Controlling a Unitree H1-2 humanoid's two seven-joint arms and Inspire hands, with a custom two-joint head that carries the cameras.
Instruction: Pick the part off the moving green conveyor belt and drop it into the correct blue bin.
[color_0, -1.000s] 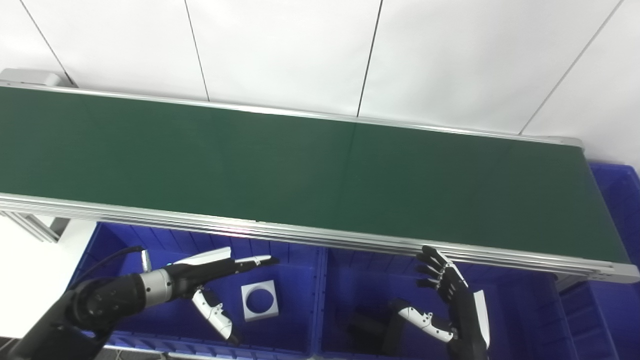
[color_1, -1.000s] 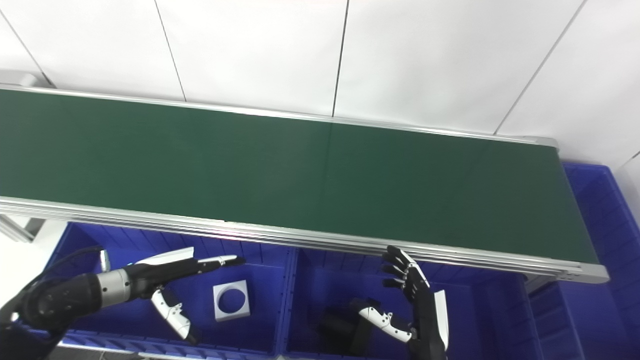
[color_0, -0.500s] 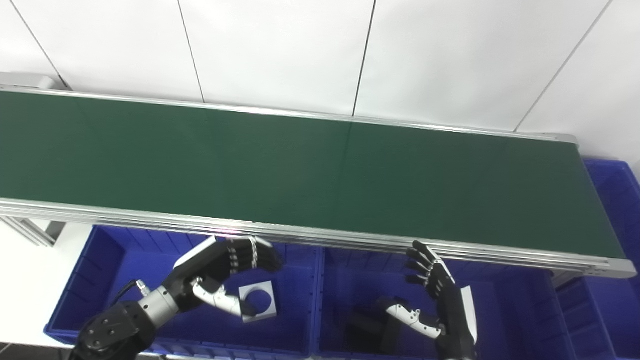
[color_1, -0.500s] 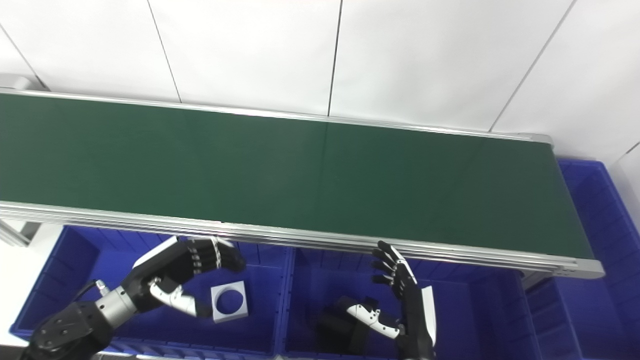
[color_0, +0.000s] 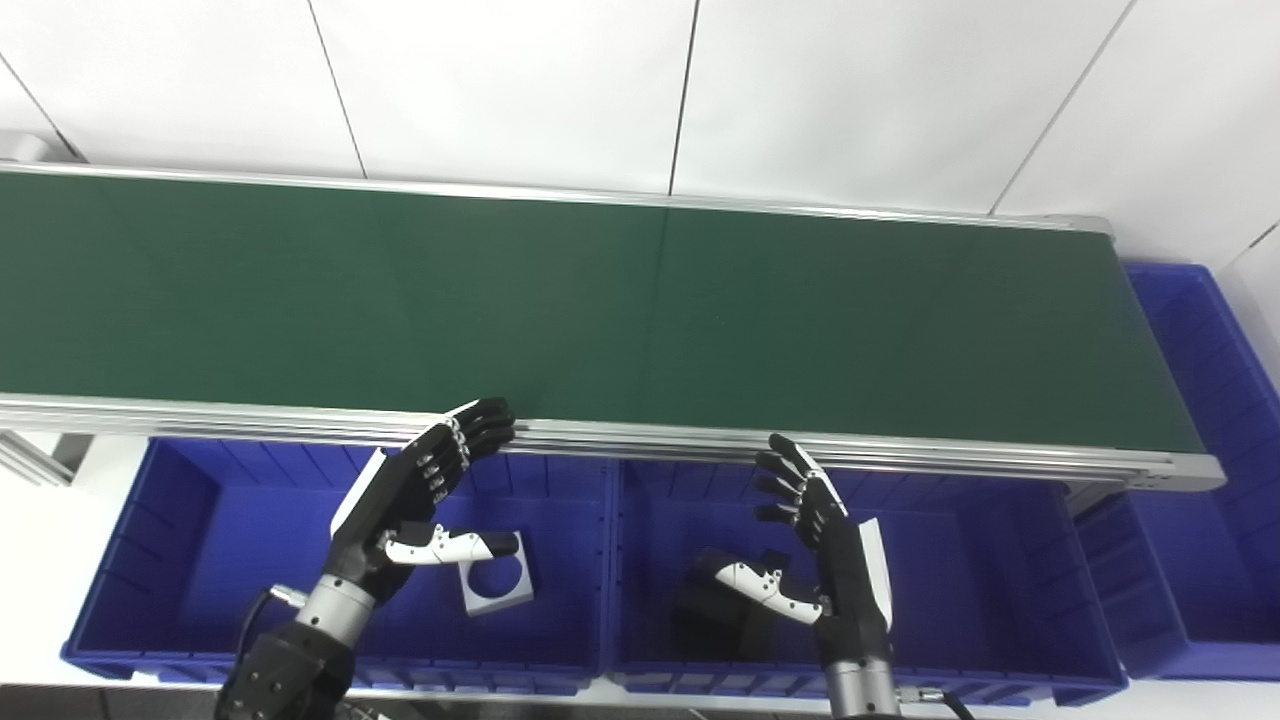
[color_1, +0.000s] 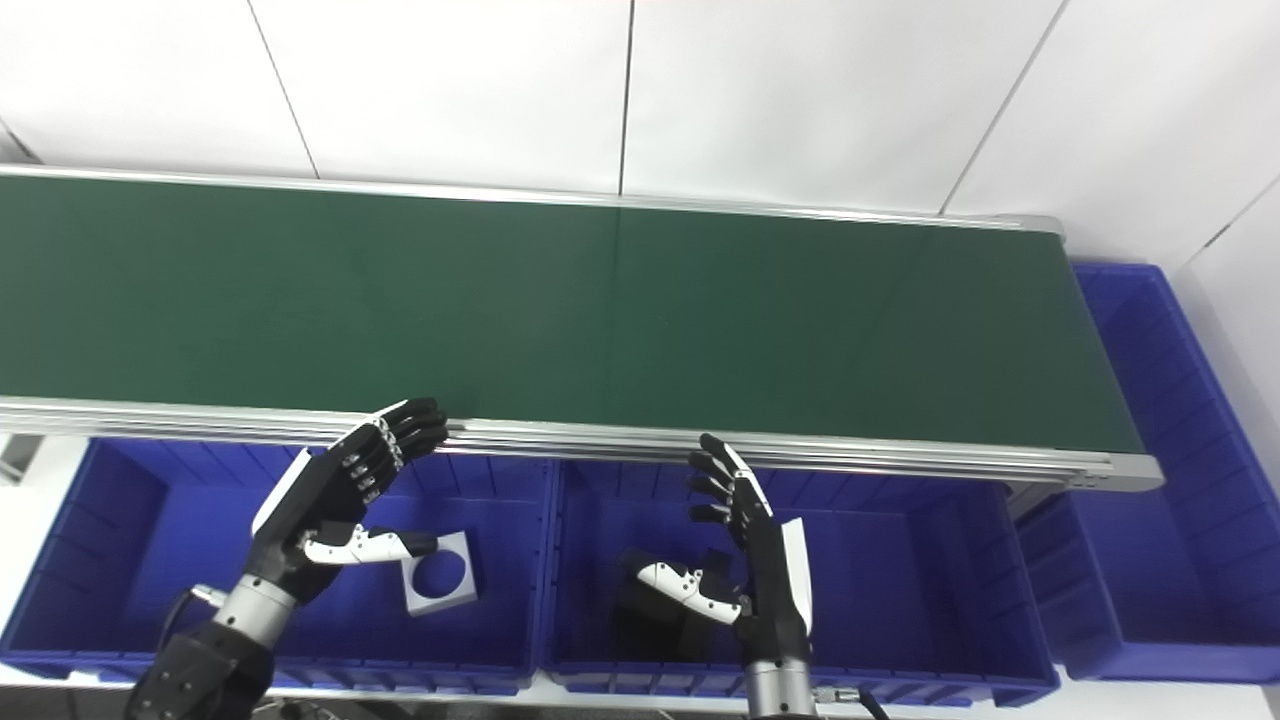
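No part shows anywhere on the green conveyor belt (color_0: 640, 300), so both the left hand (color_0: 415, 500) and the right hand (color_0: 825, 545), fingers spread and empty above the blue bins (color_0: 250, 500), would do best waiting low at the near rail

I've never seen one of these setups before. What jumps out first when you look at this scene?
The long green conveyor belt fills the middle of the view, with no part on it. In front of it, two black-and-white robot hands, the left hand and right hand, hang open over blue bins. A white square plate with a round hole lies in the left bin, and a black block in the next.
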